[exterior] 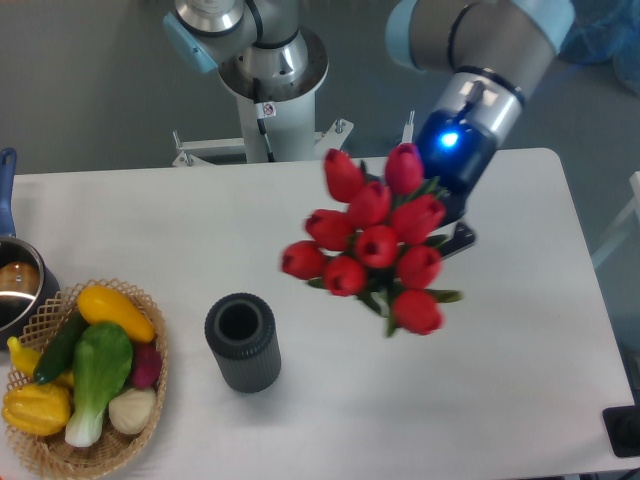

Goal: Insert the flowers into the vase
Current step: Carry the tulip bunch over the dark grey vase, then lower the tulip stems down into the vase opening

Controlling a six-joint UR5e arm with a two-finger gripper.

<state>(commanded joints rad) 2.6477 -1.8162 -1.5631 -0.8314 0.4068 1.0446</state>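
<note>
The two-finger gripper (448, 215) clenches the bunch of red tulips (375, 245) in transit — next, centre stems over the ribbed dark-grey vase (242, 342).

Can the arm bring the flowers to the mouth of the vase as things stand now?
Probably yes. The flowers hang in the gripper above the table, right of the vase. The vase stands upright with its mouth open, and nothing lies between them. The basket is off to the left.
</note>
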